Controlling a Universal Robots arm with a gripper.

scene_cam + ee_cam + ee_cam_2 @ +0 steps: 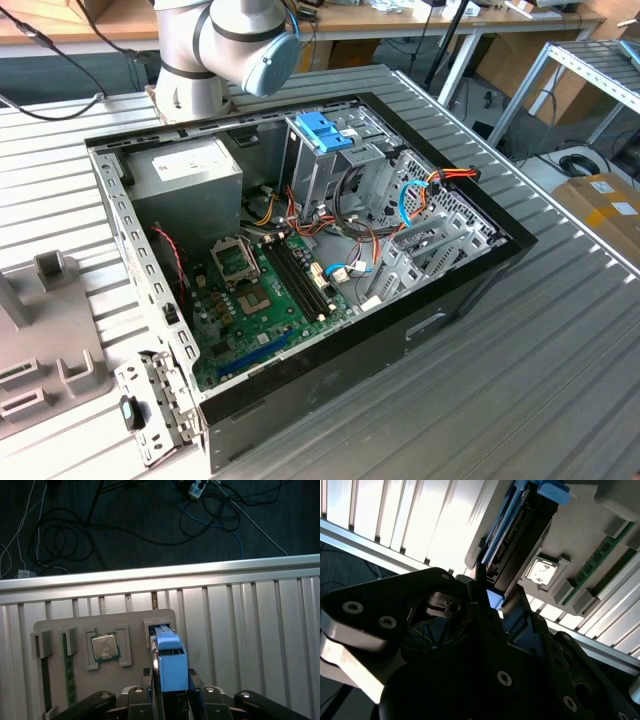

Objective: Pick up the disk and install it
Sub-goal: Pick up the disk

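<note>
The open computer case lies beside the grey parts tray. Over that tray, the gripper is closed narrowly on the disk. The disk stands on edge in a tray slot, likely so that both flat faces can be gripped.

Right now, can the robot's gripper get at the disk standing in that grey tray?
Probably yes: in the first wrist view the gripper straddles the disk, which stands in a slot of the tray, and nothing sits between them.
</note>
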